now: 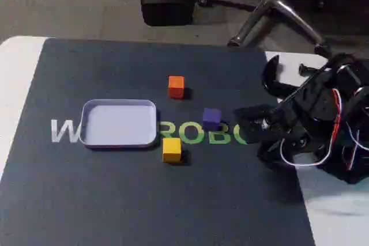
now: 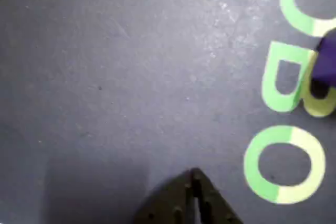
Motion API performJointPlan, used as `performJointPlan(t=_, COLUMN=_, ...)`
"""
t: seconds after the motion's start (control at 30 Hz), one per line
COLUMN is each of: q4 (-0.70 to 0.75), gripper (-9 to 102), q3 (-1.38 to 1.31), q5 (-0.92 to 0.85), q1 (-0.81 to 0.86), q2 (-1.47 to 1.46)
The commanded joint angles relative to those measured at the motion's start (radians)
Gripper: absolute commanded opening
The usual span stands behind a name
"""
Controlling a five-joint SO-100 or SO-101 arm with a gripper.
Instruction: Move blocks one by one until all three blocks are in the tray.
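Resting closed | fingers [image 2: 193, 178] pressed together | holding nothing

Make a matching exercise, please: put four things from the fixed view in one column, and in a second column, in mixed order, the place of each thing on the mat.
Things:
1. orange block
2. purple block
3. yellow block
4. tray

Places (fixed view):
A. on the green letters, nearest to the gripper
B. left of all three blocks, nothing inside it
C. farthest back on the mat, above the printed letters
D. just off the tray's lower right corner

Right pairs: 1-C, 2-A, 3-D, 4-B
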Motion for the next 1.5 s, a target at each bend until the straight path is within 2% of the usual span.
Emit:
performJointPlan(t=0.0, q4=0.0, gripper=-8, q3=-0.003, q5=-0.006, q1=0.081, q2=0.0)
performJointPlan(t=0.5, q4=0.0, gripper=-8, q3=-0.003, q5=-0.006, q1=0.094, q2=0.0)
performJointPlan(t=1.0, q4=0.002, gripper=-8, q3=-0.003, q5=-0.015, q1=0.207, q2=0.0)
performJointPlan(t=1.47, q4=-0.026, gripper=-8, q3=-0.005, q5=-0.063, q1=0.187, q2=0.0)
